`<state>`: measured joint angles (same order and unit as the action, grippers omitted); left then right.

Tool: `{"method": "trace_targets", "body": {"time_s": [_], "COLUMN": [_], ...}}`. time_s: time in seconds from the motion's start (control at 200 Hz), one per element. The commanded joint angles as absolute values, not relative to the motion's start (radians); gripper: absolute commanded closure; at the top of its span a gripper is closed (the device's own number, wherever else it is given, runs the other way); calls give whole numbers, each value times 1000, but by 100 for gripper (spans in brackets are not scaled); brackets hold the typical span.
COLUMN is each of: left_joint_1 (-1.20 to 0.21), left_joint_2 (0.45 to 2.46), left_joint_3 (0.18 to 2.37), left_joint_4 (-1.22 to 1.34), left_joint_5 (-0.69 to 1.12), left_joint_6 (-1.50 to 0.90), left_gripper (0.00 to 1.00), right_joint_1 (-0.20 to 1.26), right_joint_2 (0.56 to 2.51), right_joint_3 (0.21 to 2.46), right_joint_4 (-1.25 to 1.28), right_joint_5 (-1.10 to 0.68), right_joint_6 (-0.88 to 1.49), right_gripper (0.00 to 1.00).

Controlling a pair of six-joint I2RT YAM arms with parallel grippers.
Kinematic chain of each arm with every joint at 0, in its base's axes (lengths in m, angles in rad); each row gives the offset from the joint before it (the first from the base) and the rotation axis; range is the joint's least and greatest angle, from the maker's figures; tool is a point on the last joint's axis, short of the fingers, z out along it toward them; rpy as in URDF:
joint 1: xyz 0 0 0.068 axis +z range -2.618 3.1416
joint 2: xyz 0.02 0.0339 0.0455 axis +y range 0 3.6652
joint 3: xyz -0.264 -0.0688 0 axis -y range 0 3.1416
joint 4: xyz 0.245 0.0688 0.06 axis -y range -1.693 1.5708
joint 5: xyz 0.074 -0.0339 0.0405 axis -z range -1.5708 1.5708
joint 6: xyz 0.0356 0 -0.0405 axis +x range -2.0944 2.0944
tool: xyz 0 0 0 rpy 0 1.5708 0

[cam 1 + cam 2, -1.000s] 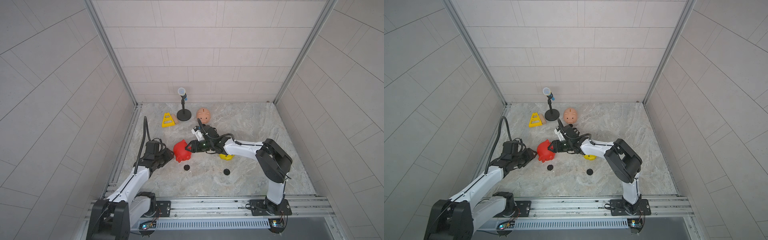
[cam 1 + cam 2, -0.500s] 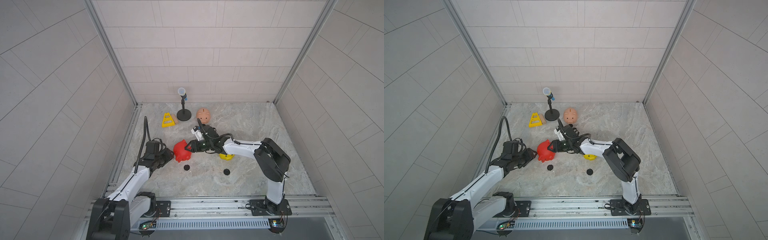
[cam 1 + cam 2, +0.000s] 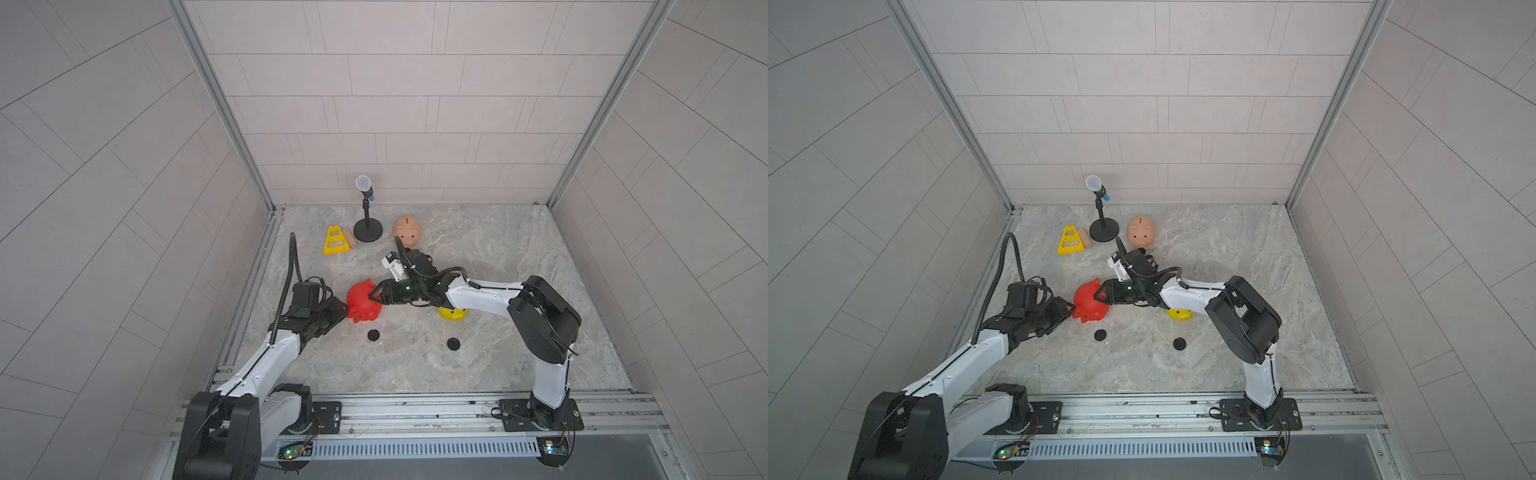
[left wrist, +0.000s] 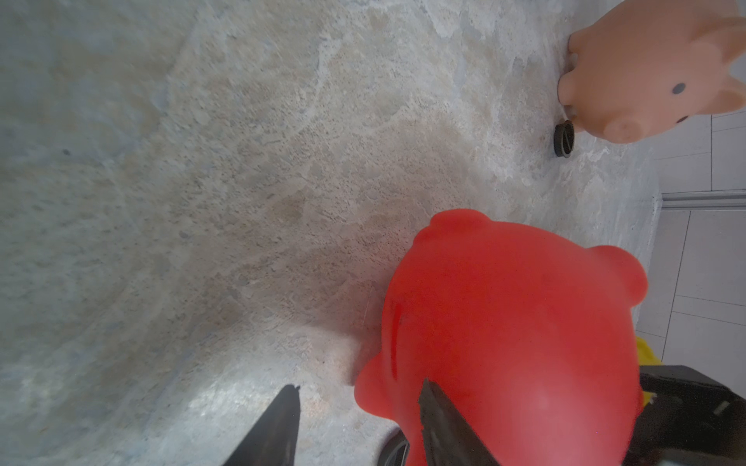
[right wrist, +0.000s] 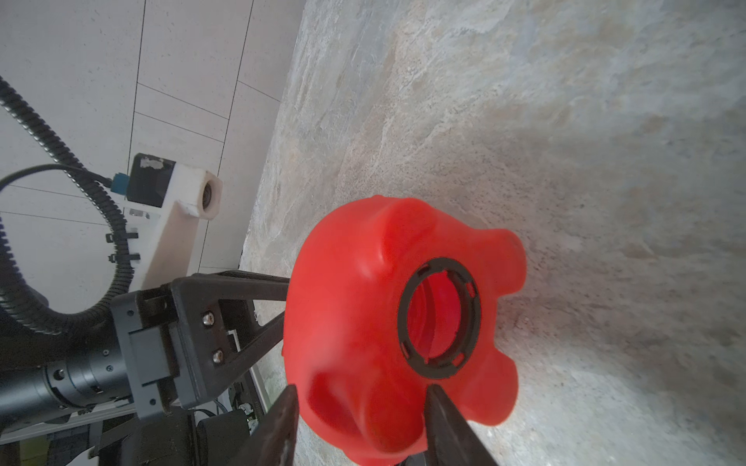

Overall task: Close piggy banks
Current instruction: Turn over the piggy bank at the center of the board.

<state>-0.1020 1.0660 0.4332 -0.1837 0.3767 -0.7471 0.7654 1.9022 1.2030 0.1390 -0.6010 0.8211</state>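
Red pig [image 3: 364, 305] sat tipped between left gripper [image 3: 341, 309] and right gripper [image 3: 372, 296], belly hole [image 5: 438, 316] exposed, likely for plugging; couldn't tell either grip.

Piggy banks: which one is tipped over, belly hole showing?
The red piggy bank, belly ring facing the right gripper; the peach-pink one stands upright, the yellow one is mostly hidden.

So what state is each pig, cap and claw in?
Red piggy bank: on its side, belly hole unplugged.
Peach piggy bank: upright, belly hidden.
Yellow piggy bank: largely hidden under the right arm.
Black plugs: three, lying loose.
Left gripper: at the red one's back, grip unclear.
Right gripper: jaws astride its foot, grip unclear.
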Motion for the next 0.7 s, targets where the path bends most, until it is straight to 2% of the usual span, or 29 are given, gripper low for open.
{"method": "trace_targets", "body": {"time_s": [0.0,0.696], "left_joint_1": [-99,-99], "left_joint_2": [1068,1082], "left_joint_3": [437,426], "left_joint_4": [-167,-161], "left_joint_5": [388,387], "left_joint_6": [-730,-704], "left_gripper": [47,47], "right_joint_1": [776,792], "right_joint_2": [1868,1832], "right_joint_3": [1213,1216], "right_joint_4": [164,160], "right_joint_5": [-626,-641], "right_joint_6": [840,851], "right_gripper": [49,50]}}
